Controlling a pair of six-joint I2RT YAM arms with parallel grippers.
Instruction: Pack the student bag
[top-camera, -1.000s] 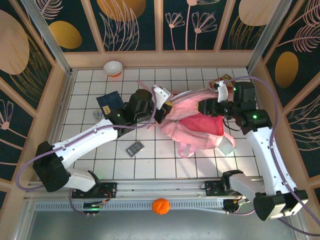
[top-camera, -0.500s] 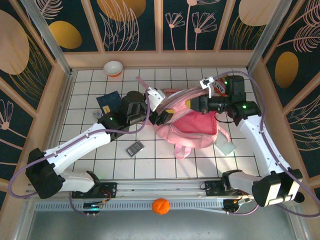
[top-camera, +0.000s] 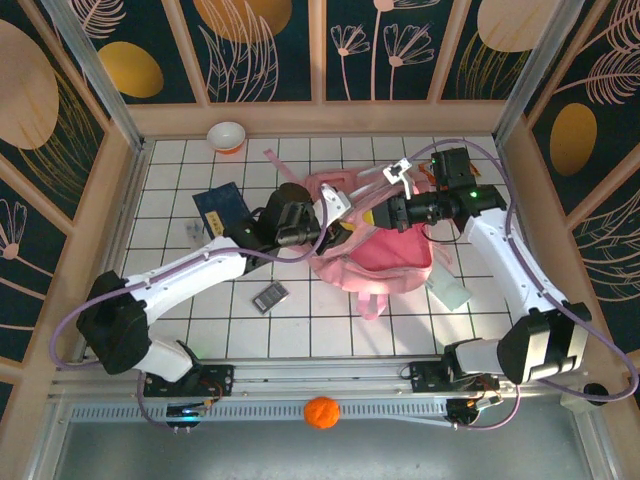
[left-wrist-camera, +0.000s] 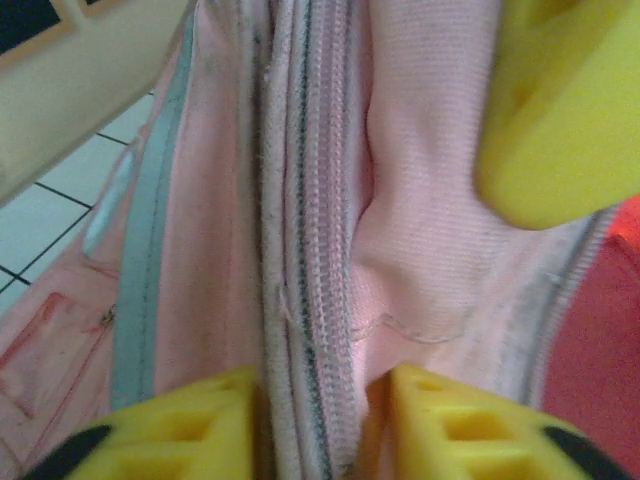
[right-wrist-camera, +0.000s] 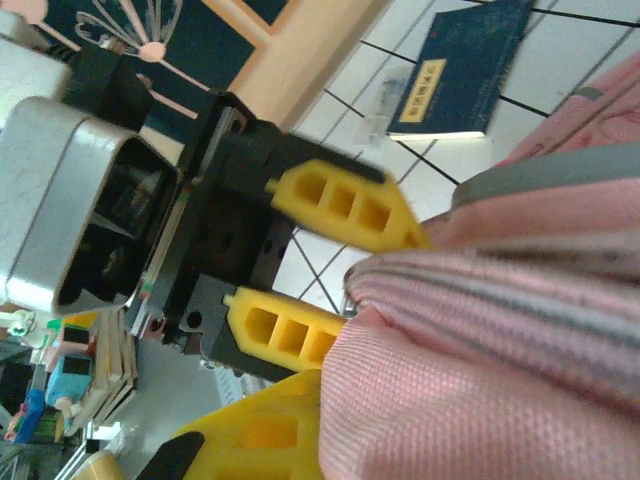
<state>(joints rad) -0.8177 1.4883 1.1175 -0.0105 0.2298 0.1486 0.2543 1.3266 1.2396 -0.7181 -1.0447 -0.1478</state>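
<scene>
Starting at the near edge of the white-tiled tabletop (top-camera: 200, 330): an orange ball (top-camera: 321, 411) on the metal rail (top-camera: 330, 368) between the two arm bases. Farther in, left of centre, a small dark flat device (top-camera: 269, 296) alone on the tiles. Toward the right edge, a pale green flat card (top-camera: 449, 292) just beside the student bag (top-camera: 390, 255). Sprawled at the middle of the tabletop, slightly right of centre, that pink bag, crumpled, mouth turned up on a deeper pink lining, one strap loop trailing toward the near edge. Reaching in from the left, the left end effector (top-camera: 338, 226) at the bag's left rim. In the left wrist view, pinching the zip seam (left-wrist-camera: 305, 250) between two yellow fingers (left-wrist-camera: 195, 425), cloth touching both. Coming in from the right, the right end effector (top-camera: 388, 214) at the bag's far rim. One yellow finger (right-wrist-camera: 255, 430) pressed into pink fabric in its own wrist view, the other hidden by cloth, so apparently clamped on the rim. Beyond the left arm, a dark blue booklet (top-camera: 220, 206) flat on the tiles. Past the bag, a thin pink strap (top-camera: 276, 159) lying toward the far edge. Near the far left corner, a small white bowl (top-camera: 227, 135).
</scene>
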